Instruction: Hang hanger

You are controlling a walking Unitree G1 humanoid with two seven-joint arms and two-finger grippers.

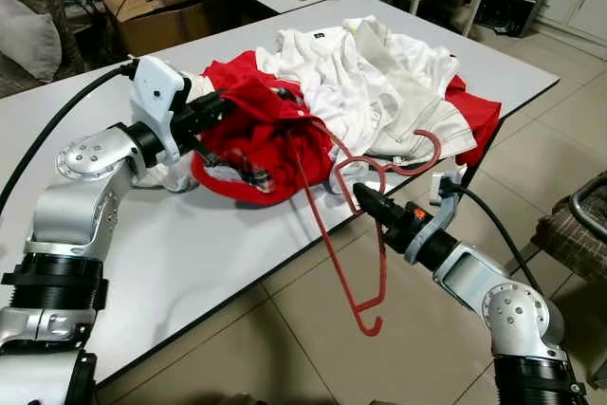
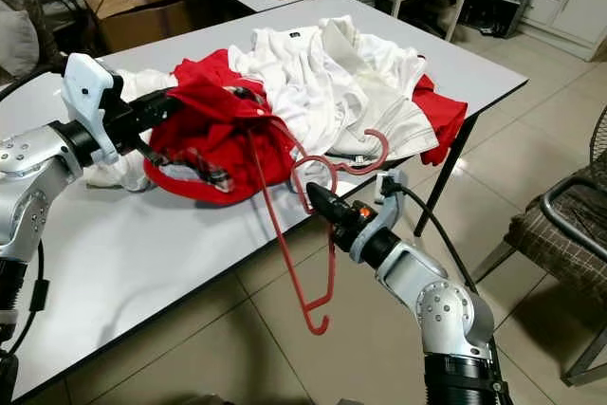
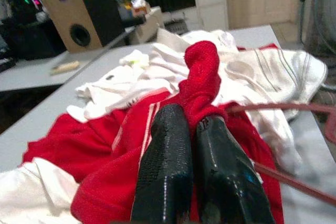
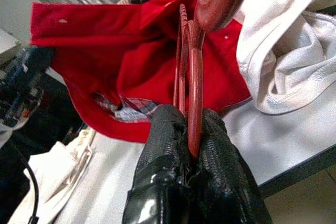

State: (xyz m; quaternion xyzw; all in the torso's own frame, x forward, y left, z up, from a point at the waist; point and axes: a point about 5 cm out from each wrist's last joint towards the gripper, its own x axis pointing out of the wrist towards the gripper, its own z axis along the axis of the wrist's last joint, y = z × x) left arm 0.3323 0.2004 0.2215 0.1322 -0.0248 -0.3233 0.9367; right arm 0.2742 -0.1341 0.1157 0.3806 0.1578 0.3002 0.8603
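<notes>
Off the table's edge, the right gripper (image 1: 365, 198) clamps the hanger (image 1: 327, 225) — frame dangling below.

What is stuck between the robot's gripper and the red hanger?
Nothing. The right gripper already pinches the red hanger by its neck. The hanger's upper end pokes into the red shirt, which the left gripper pinches.
</notes>
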